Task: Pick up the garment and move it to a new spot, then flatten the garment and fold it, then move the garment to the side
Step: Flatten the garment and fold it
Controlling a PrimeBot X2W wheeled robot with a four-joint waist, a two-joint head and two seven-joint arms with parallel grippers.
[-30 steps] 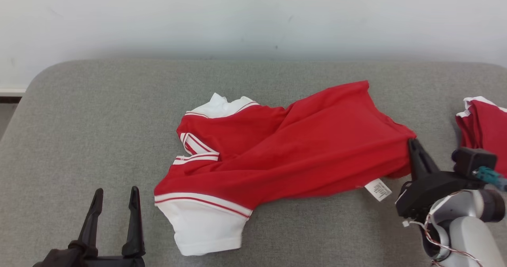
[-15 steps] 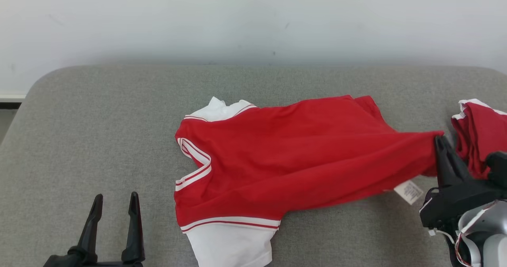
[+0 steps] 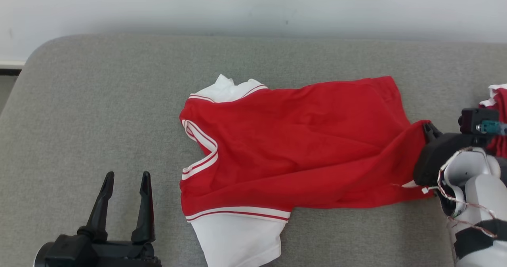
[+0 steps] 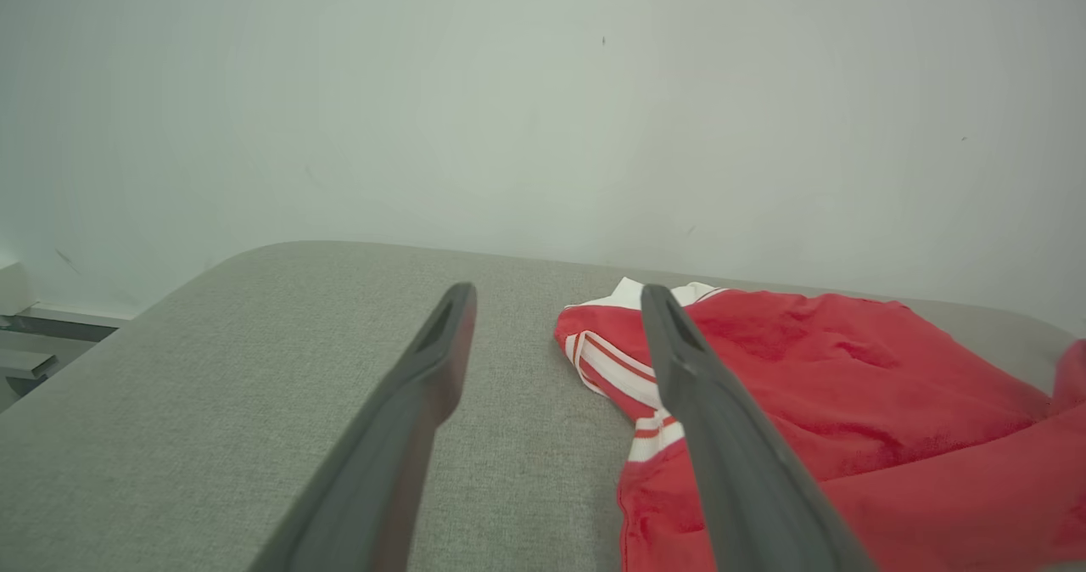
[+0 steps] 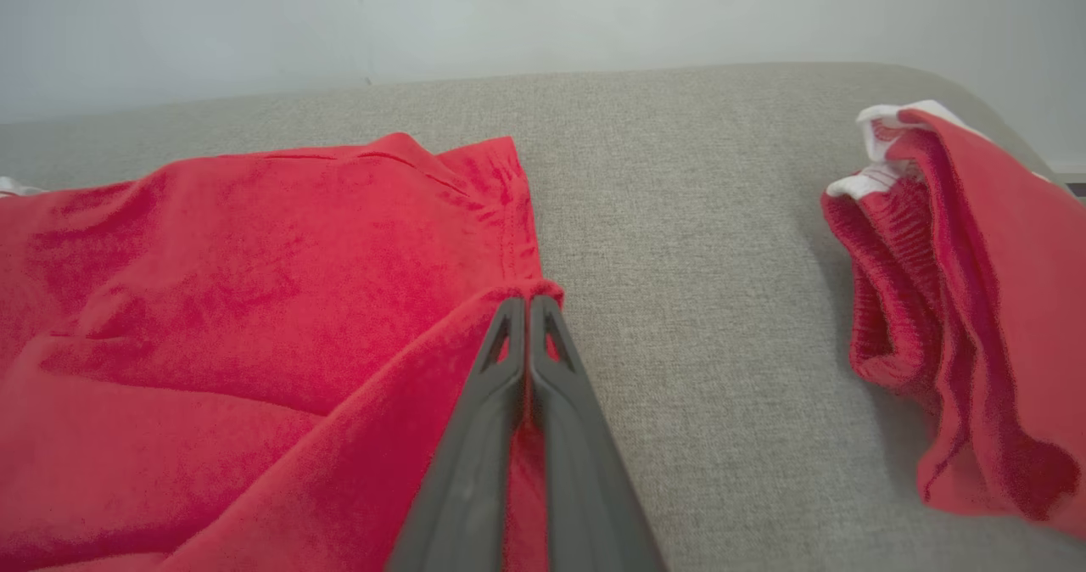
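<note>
The garment (image 3: 301,144) is a red shirt with white sleeves and striped trim, spread across the middle of the grey padded surface (image 3: 99,100), collar to the left. My right gripper (image 3: 427,130) is shut on its right hem corner, where the cloth bunches around the fingertips (image 5: 528,305) and hangs in loose folds. The garment (image 5: 254,300) lies to the left in the right wrist view. My left gripper (image 3: 126,176) stands open at the lower left, apart from the shirt, with nothing between its fingers (image 4: 441,343). The garment (image 4: 806,385) lies just right of them.
A second red and white garment (image 5: 950,300) lies bunched at the right edge of the surface, close behind my right gripper; it shows as a red and white garment (image 3: 495,100) past the wrist. A pale wall (image 3: 253,5) runs along the far edge.
My right gripper has pulled the hem corner to the right and the shirt has stretched out flatter. The head camera has shifted too. The left gripper stays open.
</note>
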